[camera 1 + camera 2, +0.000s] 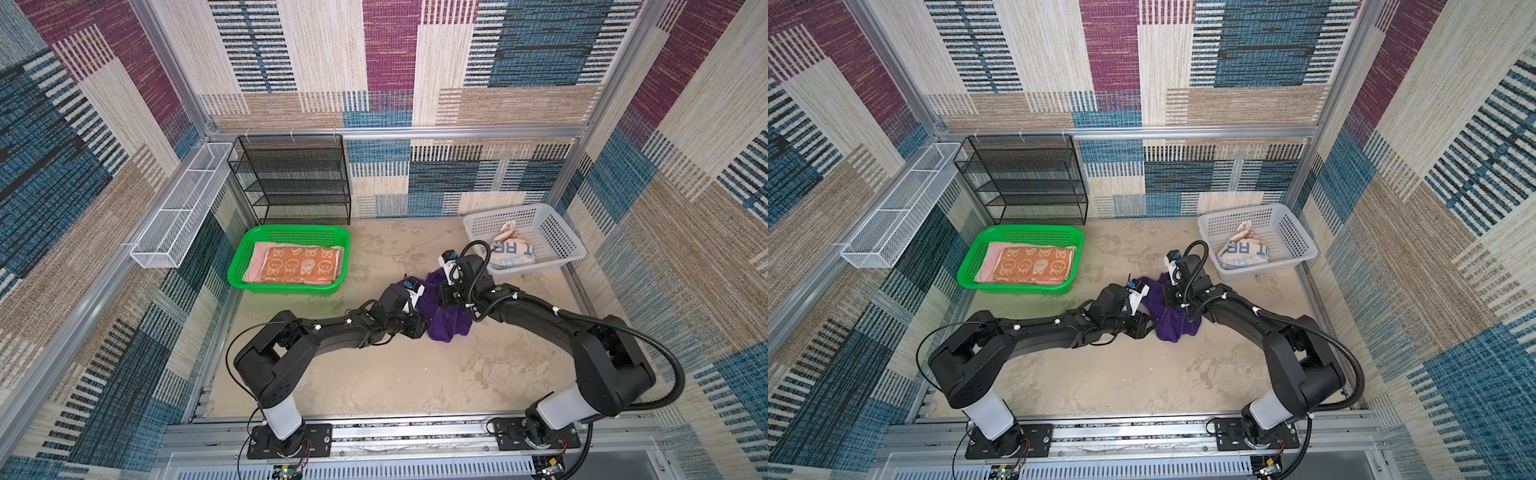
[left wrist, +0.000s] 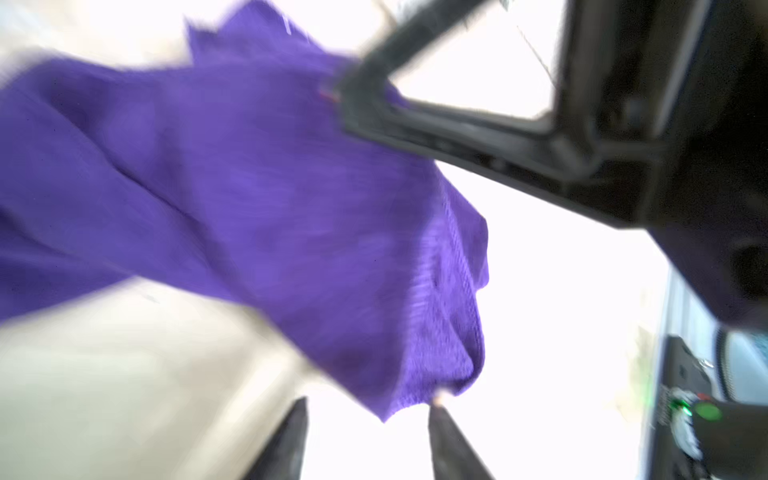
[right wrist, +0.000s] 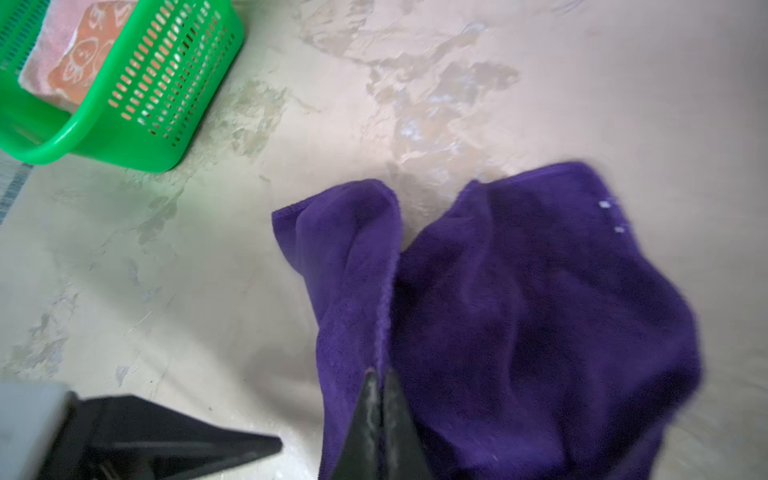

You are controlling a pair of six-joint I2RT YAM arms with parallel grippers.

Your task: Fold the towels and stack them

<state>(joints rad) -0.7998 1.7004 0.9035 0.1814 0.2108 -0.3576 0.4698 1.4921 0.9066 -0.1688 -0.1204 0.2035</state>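
A dark purple terry towel (image 1: 446, 320) (image 1: 1173, 324) lies crumpled at the middle of the mottled beige counter (image 1: 395, 365), between the two black robot arms. The right fingers (image 3: 361, 428) are clenched tight on a hemmed edge of the cloth, as the right wrist view shows, while the rest of the towel (image 3: 519, 311) spreads in loose folds on the counter. The left fingers (image 2: 446, 440) stand apart at the towel's left side, grasping nothing. In the blurred left wrist view a corner of the purple cloth (image 2: 249, 208) hangs close to their tips.

To the left, near the back of the counter, a green slotted plastic basket (image 1: 291, 228) holds two folded towels. An orange one printed with white cartoon faces (image 1: 293, 266) lies on top of a plain pink one (image 1: 259, 253). At the back right, a pale grey perforated plastic basket (image 1: 561, 237) contains a bunched cream, orange and blue towel with big letters (image 1: 509, 251).

Behind the green basket stands a black wire-mesh shelf rack (image 1: 291, 178), and a long white wire tray (image 1: 178, 208) hangs on the left wall.
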